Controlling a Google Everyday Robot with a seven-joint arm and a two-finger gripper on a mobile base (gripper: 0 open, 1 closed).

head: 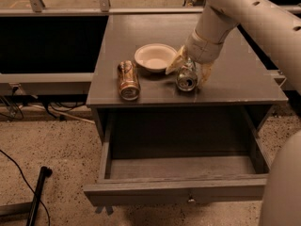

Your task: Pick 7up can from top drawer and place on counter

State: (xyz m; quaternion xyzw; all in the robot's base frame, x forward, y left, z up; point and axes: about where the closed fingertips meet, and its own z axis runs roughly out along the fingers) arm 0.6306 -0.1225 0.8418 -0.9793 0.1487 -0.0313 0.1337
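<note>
Can (186,80) sits tipped on the worktop (244,74) beside the bowl (155,56), gripper (187,73) open around it. Placing step, I'd guess; next it needs to lift away.

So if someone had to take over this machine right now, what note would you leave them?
Gripper: low over the counter, around the soda can; it is open, not gripping.
Soda can: lying on its side on the counter, just right of the white bowl, near the front edge.
Drawer: pulled open, nothing visible inside.
Done: the can is out of the drawer and on the counter.
Left: lift the gripper away gently, since a can on its side may roll.
Also there: a brown can on its side, left of the bowl.
</note>
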